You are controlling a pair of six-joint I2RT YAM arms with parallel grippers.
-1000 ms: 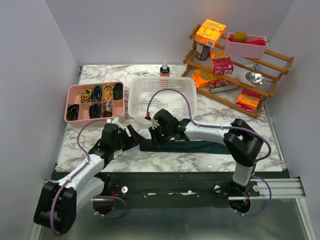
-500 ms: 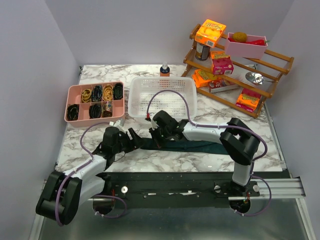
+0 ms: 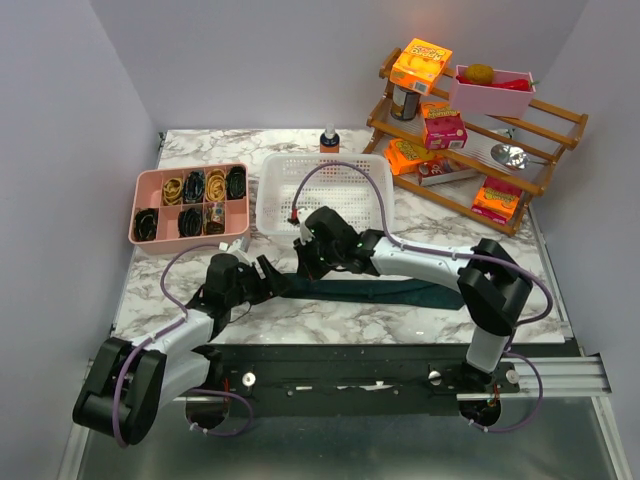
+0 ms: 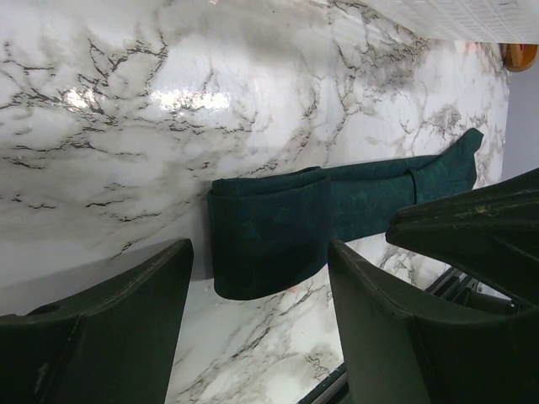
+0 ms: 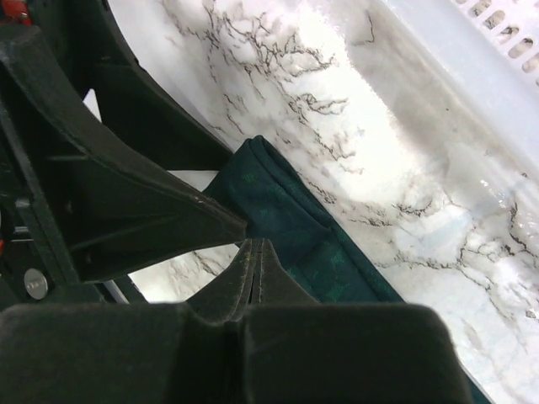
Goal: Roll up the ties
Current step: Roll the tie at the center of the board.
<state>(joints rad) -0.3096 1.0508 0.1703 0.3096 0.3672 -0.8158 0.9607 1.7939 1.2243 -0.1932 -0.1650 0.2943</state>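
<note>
The dark teal tie lies flat along the marble table's front, its left end folded over into a short loop. My left gripper is open at table level. The loop lies just ahead of its two fingers, apart from them. My right gripper is shut, and its tips hover over the tie's folded end. I see no fabric between them. The left gripper's finger shows close beside it.
A white basket stands just behind the grippers, also in the right wrist view. A pink tray of rolled ties sits at the left. A wooden rack of boxes fills the back right. A small bottle stands behind the basket.
The left gripper has stayed close to the tie's left end. The right gripper has shifted slightly back from that end. The tie's end now lies folded over.
</note>
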